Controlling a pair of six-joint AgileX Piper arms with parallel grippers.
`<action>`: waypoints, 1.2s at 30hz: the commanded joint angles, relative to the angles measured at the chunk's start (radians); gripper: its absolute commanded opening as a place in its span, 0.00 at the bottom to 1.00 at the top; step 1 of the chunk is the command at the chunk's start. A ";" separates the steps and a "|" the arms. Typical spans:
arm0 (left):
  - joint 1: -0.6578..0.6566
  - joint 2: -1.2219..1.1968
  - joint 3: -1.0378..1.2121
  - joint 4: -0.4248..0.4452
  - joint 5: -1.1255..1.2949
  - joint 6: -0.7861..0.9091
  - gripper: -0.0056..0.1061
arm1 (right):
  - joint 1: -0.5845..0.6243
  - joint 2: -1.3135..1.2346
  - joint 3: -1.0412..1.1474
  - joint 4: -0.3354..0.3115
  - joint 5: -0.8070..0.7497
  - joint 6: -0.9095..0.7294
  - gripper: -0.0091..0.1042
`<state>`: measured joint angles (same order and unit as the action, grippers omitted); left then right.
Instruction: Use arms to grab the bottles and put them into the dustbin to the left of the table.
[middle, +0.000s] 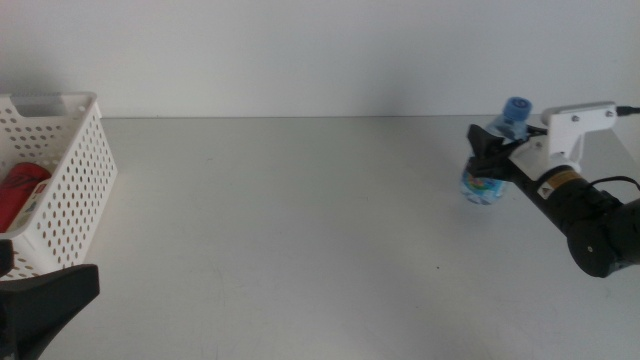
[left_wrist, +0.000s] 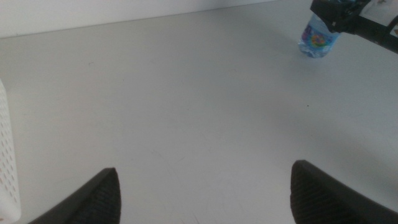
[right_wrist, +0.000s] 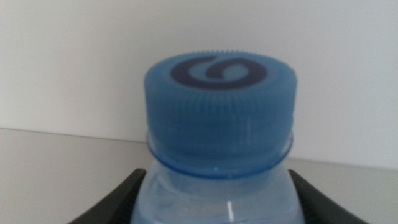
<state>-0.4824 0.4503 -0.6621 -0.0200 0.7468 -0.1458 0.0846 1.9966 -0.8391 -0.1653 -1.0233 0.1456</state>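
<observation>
A small clear water bottle (middle: 492, 160) with a blue cap (right_wrist: 219, 102) stands tilted at the far right of the table (middle: 300, 220). My right gripper (middle: 490, 150) is shut on it just below the neck, one dark jaw on each side. Whether its base touches the table I cannot tell. The bottle (left_wrist: 318, 38) and that gripper also appear far off in the left wrist view. The white perforated dustbin (middle: 70, 180) stands at the left edge with a red can (middle: 20, 190) lying inside. My left gripper (middle: 45, 300) waits open near the bottom left corner, holding nothing.
A white wall runs along the table's far edge (middle: 300, 116). The dustbin's wall (left_wrist: 6, 155) shows at the side of the left wrist view.
</observation>
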 joint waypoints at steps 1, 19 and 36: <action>-0.006 0.007 -0.028 -0.001 -0.076 -0.013 0.89 | 0.061 -0.090 -0.070 -0.119 -0.145 0.060 0.07; -0.006 0.007 -0.028 -0.001 -0.076 -0.013 0.89 | 0.521 -0.017 -0.333 -0.430 0.070 0.250 0.07; -0.006 0.007 -0.028 -0.001 -0.076 -0.013 0.89 | 0.546 0.059 -0.333 -0.481 0.067 0.278 0.23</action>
<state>-0.4824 0.4503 -0.6621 -0.0200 0.7468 -0.1458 0.6256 2.1161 -1.1389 -0.6522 -0.8622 0.4200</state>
